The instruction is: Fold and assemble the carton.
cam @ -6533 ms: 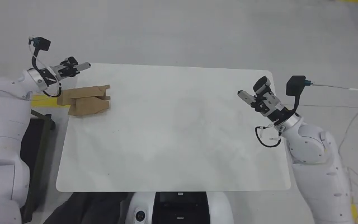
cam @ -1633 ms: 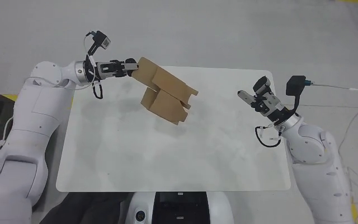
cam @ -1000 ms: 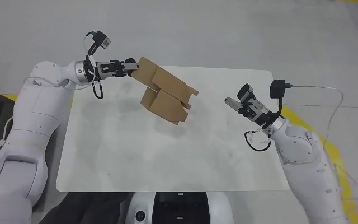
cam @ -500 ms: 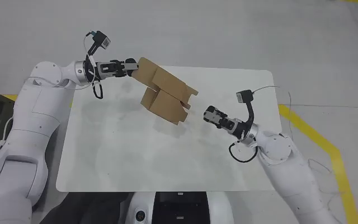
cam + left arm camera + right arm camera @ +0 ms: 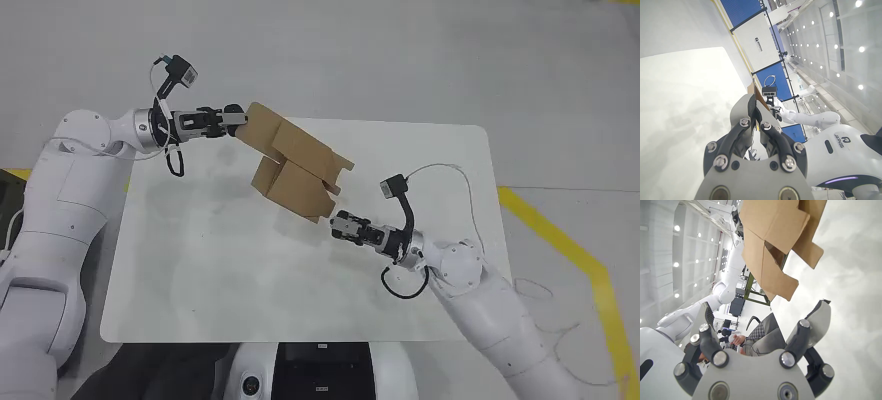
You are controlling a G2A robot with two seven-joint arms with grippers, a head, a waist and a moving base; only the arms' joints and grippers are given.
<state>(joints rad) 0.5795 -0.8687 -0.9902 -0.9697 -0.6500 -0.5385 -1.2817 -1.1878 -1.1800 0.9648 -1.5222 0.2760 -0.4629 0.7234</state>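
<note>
A partly unfolded brown carton (image 5: 295, 165) hangs tilted above the white table (image 5: 200, 270), its flaps pointing down toward the table's middle. My left gripper (image 5: 240, 119) is shut on the carton's upper far corner; in the left wrist view the cardboard edge (image 5: 755, 94) sits pinched between the fingers of the left gripper (image 5: 754, 109). My right gripper (image 5: 338, 224) is open just beside the carton's lowest flap, not touching it. In the right wrist view the carton (image 5: 772, 237) hangs a short way beyond the spread fingers of the right gripper (image 5: 764, 308).
The table's near half (image 5: 300, 300) and left side are bare white surface. A thin cable (image 5: 440, 172) loops from the right arm's wrist camera over the table's right part. A yellow floor line (image 5: 560, 240) runs beyond the right edge.
My right arm has swung from the table's right edge in toward the middle, ending at the carton's lower flap. The left arm, which lifted the carton from the left corner earlier, now holds still.
</note>
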